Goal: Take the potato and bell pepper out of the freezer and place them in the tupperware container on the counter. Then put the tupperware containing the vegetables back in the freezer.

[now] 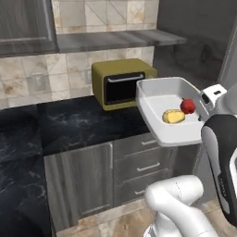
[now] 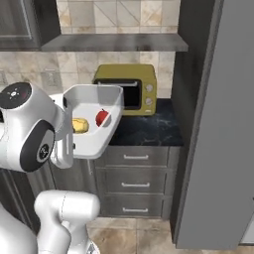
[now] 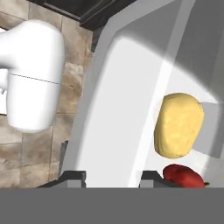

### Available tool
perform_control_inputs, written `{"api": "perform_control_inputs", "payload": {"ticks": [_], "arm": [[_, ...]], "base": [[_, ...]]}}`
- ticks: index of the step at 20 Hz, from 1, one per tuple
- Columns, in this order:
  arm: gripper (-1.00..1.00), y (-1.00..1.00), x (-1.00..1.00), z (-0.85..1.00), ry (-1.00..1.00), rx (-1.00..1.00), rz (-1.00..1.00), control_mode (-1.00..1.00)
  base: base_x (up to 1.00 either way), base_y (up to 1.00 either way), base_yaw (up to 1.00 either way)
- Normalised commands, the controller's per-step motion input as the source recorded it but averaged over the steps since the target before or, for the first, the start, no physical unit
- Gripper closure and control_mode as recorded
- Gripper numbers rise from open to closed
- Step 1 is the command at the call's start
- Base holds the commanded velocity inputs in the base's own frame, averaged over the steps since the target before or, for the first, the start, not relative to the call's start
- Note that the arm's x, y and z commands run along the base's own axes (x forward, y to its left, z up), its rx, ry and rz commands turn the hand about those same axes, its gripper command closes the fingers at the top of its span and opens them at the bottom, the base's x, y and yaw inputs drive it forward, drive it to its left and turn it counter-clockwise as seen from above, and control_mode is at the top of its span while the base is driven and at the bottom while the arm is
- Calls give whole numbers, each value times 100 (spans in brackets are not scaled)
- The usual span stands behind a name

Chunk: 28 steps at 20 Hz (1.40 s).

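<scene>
Kitchen corner, beige and grey.
Tiled wall behind an olive oven, grey shelf above, drawers below, stone floor.

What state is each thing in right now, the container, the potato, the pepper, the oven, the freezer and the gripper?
Tupperware container: lifted clear of the counter, held tilted, no lid.
Potato: lying inside the container.
Bell pepper: inside the container, right beside the potato.
Oven: door closed, standing on the counter.
Freezer: door open.
Drawers: all shut.
Gripper: clamped on the container's rim.
</scene>
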Motion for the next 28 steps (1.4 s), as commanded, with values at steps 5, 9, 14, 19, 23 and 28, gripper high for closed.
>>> {"api": "perform_control_inputs", "payload": {"ticks": [5,9,14,19,23,28], "arm": [[100,0,0,0,0,0,0,100],[100,0,0,0,0,0,0,100],[100,0,0,0,0,0,0,100],[100,0,0,0,0,0,0,100],[100,0,0,0,0,0,0,100],[100,0,0,0,0,0,0,100]], "base": [[-32,-85,-2],[-21,-100,0],[-2,-100,0],[-6,-91,0],[0,-81,0],[-7,-61,0]]}}
